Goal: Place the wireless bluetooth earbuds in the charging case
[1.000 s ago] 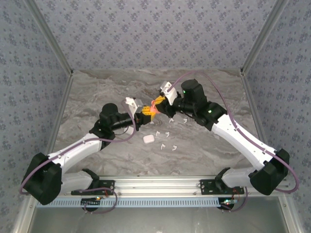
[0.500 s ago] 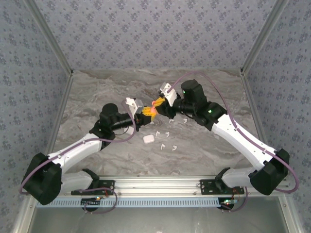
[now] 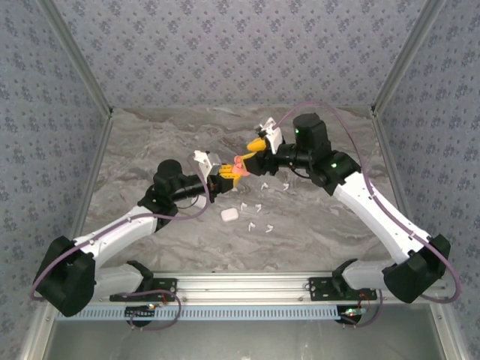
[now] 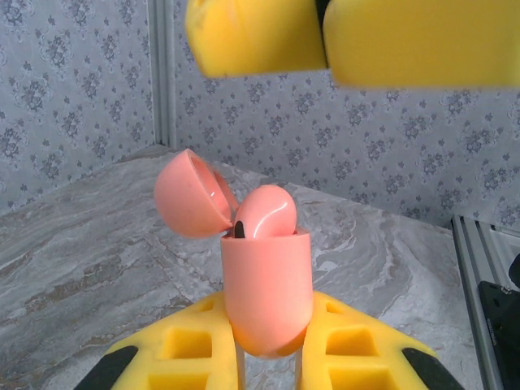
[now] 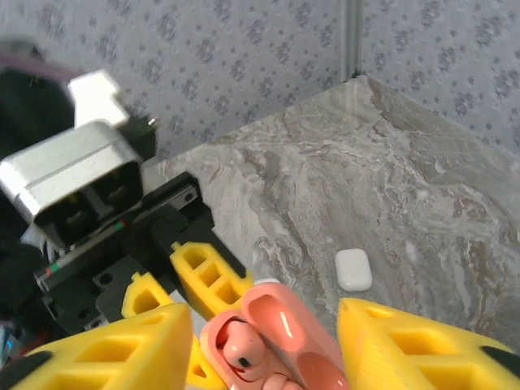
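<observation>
A coral-pink charging case (image 4: pixel 266 288) stands upright with its lid (image 4: pixel 188 195) swung open, and my left gripper (image 4: pixel 268 313) is shut on its lower body. A coral earbud (image 4: pixel 265 213) sits in one slot, its head sticking out. My right gripper (image 5: pixel 264 325) hovers open just above the case (image 5: pixel 305 341), a yellow finger on each side, touching nothing. In the top view the left gripper (image 3: pixel 229 175), the case (image 3: pixel 241 171) and the right gripper (image 3: pixel 251 152) meet mid-table. Several white earbuds (image 3: pixel 251 223) lie scattered on the marble in front of them.
A shut white charging case (image 3: pixel 229 214) lies on the marble table (image 3: pixel 150 150) near the loose earbuds, and another shows in the right wrist view. Patterned walls close the table off at back and sides. A metal rail (image 3: pixel 240 285) runs along the near edge.
My right gripper has opened and only just begun to pull back from the coral case. The left arm and the case it holds have stayed put.
</observation>
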Action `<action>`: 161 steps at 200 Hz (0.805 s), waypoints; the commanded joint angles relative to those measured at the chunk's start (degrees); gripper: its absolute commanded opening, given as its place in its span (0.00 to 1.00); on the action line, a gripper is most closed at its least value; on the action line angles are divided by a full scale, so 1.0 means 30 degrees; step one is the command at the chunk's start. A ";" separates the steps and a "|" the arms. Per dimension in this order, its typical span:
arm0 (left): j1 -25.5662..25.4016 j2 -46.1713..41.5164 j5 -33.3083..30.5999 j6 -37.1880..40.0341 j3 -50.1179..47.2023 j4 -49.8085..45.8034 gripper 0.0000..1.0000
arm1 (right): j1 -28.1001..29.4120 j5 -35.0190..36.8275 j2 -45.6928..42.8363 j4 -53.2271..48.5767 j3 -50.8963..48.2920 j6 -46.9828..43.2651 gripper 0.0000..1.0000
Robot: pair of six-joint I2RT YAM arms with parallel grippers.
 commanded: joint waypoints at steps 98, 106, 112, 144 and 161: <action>-0.0082 -0.0426 0.0144 0.0012 0.0931 0.0425 0.00 | -0.1283 -0.5049 0.2146 0.0505 -0.0669 0.3924 1.00; -0.0076 -0.0426 0.0143 0.0019 0.0918 0.0410 0.00 | -0.1146 -0.5354 0.2318 0.0440 -0.0531 0.3873 1.00; -0.0058 -0.0426 0.0140 0.0038 0.0932 0.0423 0.00 | -0.1087 -0.5496 0.2384 0.0356 -0.0447 0.3809 1.00; -0.0070 -0.0412 0.0117 0.0053 0.0945 0.0319 0.00 | -0.0984 -0.6159 0.2011 0.0331 -0.0370 0.3567 1.00; -0.0069 -0.0379 0.0111 0.0059 0.0933 0.0270 0.00 | -0.0997 -0.6278 0.1620 0.0399 -0.0574 0.3394 1.00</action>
